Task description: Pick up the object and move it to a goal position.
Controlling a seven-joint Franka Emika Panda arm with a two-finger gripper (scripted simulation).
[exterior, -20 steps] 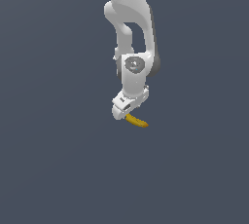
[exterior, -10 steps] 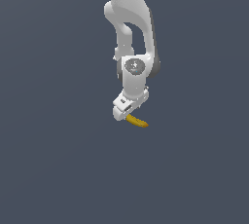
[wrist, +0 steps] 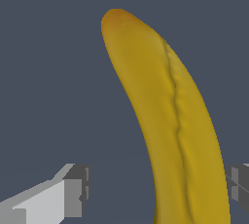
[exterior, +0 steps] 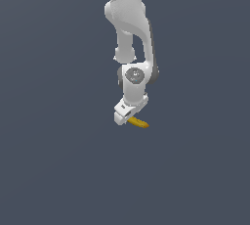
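plain dark slate-grey surface (exterior: 53,170) filling the exterior view from edge to edge, flat and even in tone, the same grey backdrop (wrist: 44,72) in the wrist view, unmarked, nothing else resting on it

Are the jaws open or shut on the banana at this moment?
Open. In the wrist view the banana sits between the fingers, with a clear gap on one side.

The exterior view stands well back, facing the white jointed robot arm (exterior: 131,48) against a plain dark grey-blue backdrop. The wrist view sits very close, looking along the fingers. Both share the curved yellow banana (exterior: 138,122) (wrist: 170,125), which fills the wrist view.
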